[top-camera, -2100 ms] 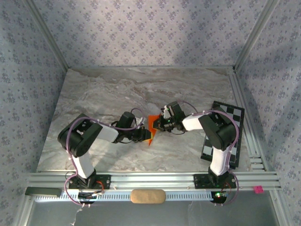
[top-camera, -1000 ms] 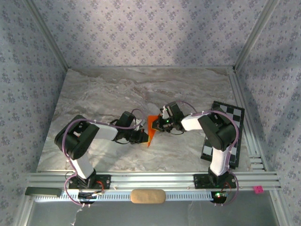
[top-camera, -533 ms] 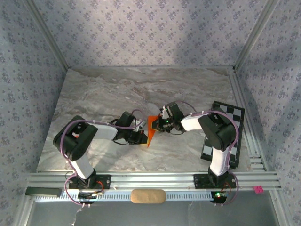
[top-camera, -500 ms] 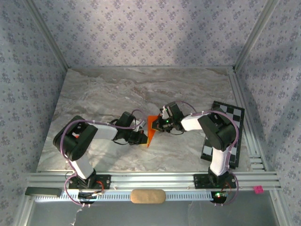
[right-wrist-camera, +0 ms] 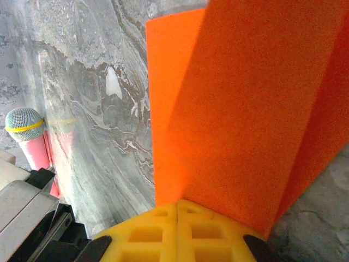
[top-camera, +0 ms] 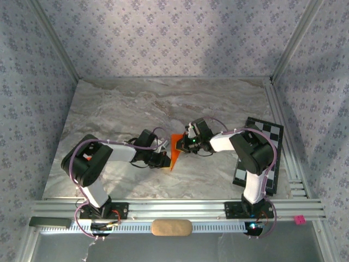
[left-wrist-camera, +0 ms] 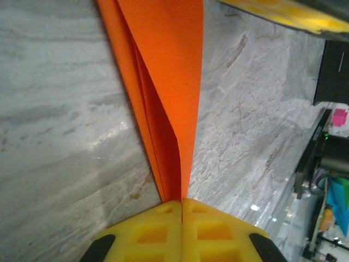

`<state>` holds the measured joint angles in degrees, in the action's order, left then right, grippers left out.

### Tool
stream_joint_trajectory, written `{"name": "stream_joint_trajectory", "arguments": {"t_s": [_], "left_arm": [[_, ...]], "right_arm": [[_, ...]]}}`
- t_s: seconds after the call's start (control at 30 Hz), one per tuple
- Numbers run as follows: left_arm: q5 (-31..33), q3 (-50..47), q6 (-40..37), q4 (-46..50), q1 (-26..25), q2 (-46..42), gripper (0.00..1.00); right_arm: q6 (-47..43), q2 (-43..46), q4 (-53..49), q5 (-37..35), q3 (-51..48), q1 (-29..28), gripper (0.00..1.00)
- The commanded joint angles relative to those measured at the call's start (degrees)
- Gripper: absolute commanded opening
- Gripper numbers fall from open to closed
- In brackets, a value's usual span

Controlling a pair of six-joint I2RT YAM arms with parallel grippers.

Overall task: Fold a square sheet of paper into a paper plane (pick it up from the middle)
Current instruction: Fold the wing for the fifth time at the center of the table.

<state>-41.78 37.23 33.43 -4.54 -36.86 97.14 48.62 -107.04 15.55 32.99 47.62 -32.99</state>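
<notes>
Your marble-patterned table [top-camera: 109, 109] takes up most of the scene. The left arm [top-camera: 92, 161] and the right arm [top-camera: 253, 155] both reach inward and meet near its middle. The black-and-white checkerboard card [top-camera: 271, 143] lies flat along the table's right edge, partly under the right arm.

Between the arms you have the orange paper [top-camera: 175, 146], already folded into a narrow shape with layered creases, its pointed end toward the near edge. You cannot tell whether it touches the table.

The left gripper [top-camera: 165, 159] is clenched on the paper's near part. In the left wrist view its yellow fingers [left-wrist-camera: 152, 234] press together with the folded layers running into the seam. The right gripper [top-camera: 184, 144] is pressed on the paper's right side, with its closed fingertips on top of the sheet.

A small pink tag [top-camera: 299, 219] sits on the rail at the near right.
</notes>
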Motion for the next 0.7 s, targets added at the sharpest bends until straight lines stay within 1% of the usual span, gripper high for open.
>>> {"name": "stream_joint_trajectory", "arguments": {"t_s": [0.0, 0.07, 0.13, 0.17, 0.3, 0.37, 0.4, 0.43, 0.47, 0.53, 0.67], "left_arm": [[-1.6, -0.9, -2.0, 7.2, -0.8, -0.5, 0.02], [-1.6, -1.1, -2.1, 7.2, -0.8, -0.5, 0.01], [-1.2, -1.1, -2.3, 7.6, -0.8, -0.7, 0.09], [-1.1, -1.1, -2.5, 7.7, -0.8, -0.7, 0.09], [-0.3, -0.9, -2.9, 8.6, -0.8, -0.8, 0.00], [-0.5, -0.8, -3.3, 9.0, -0.8, -0.6, 0.00], [-0.6, -0.7, -3.4, 9.2, -0.8, -0.4, 0.04], [-1.0, -0.6, -3.5, 9.2, -0.9, -0.2, 0.10], [-1.1, -0.6, -3.6, 9.2, -0.9, -0.2, 0.12], [-1.0, -0.8, -3.6, 9.0, -1.0, -0.5, 0.11], [-0.8, -0.4, -4.2, 10.0, -1.0, -0.4, 0.01]], "right_arm": [[-0.5, -1.7, -6.6, -5.3, -0.8, 0.3, 0.05], [-0.5, -1.7, -6.6, -5.3, -0.9, 0.2, 0.05], [-0.5, -1.8, -6.7, -5.4, -0.9, 0.3, 0.05], [-0.5, -1.8, -6.7, -5.4, -0.9, 0.3, 0.05], [-0.5, -1.8, -6.8, -5.4, -0.8, 0.2, 0.05], [-0.5, -1.9, -6.8, -5.4, -0.7, 0.2, 0.05], [-0.4, -1.9, -6.8, -5.3, -0.8, 0.3, 0.05], [-0.5, -1.9, -6.9, -5.3, -0.7, 0.3, 0.05], [-0.4, -1.9, -6.9, -5.3, -0.8, 0.3, 0.05], [-0.5, -1.9, -6.9, -5.4, -0.7, 0.2, 0.05], [-0.4, -1.9, -7.0, -5.6, -0.8, 0.2, 0.05]]}}
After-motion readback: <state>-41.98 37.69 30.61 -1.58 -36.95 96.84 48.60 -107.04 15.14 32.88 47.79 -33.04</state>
